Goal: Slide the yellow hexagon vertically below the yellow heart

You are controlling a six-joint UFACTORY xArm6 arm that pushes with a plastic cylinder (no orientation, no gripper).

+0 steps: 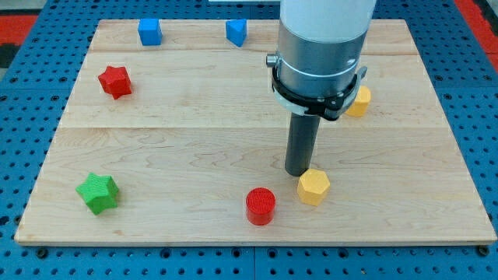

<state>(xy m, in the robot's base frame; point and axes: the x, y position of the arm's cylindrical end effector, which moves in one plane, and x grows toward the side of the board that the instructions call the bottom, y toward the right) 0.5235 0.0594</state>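
Camera view showed my tip (296,173), a bare rod holding nothing, touching the yellow hexagon block (313,187), likely mid-push rightward to beneath the half-hidden yellow heart block (359,101).

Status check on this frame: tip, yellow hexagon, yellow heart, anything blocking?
My tip touching yellow hexagon, on its upper-left. Yellow heart partly hidden behind the arm, up-right. Red cylinder left of hexagon, not in the path.

My tip (298,173) touching yellow hexagon (313,187), red cylinder (261,206) nearby
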